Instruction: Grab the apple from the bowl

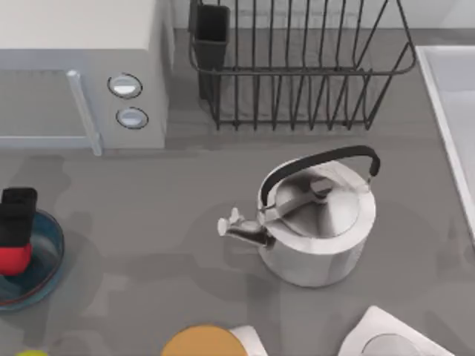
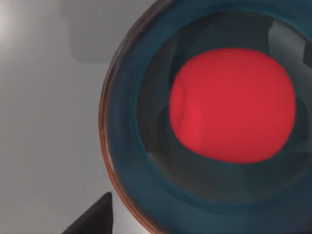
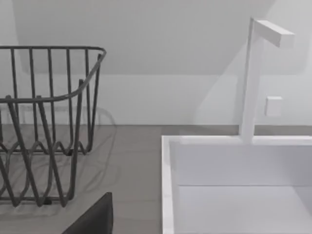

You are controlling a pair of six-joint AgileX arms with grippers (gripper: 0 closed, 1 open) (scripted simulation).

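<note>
The left gripper (image 1: 16, 215) hangs directly over the blue bowl (image 1: 49, 256) at the far left edge of the table, with the red apple (image 1: 15, 259) just below it, sitting inside the bowl. In the left wrist view the apple (image 2: 233, 105) lies close under the camera, ringed by the bowl's wall (image 2: 127, 146), and one dark fingertip (image 2: 95, 218) shows outside the bowl's reddish rim; whether the fingers are spread or pressed together I cannot tell. The step in hand looks like the final descent onto the fruit. To do it well, the gripper should be centred over the apple's widest part first, since the fruit appears off to one side of the wrist camera's line. The fingers should go down inside the rim without clipping it, then close gently, as a smooth round fruit can squirt sideways. The steel kettle (image 1: 318, 222) stands well away from the gripper, so it poses no hindrance. The right arm is parked near the white sink (image 3: 234, 195) and dish rack (image 3: 44, 122).
</note>
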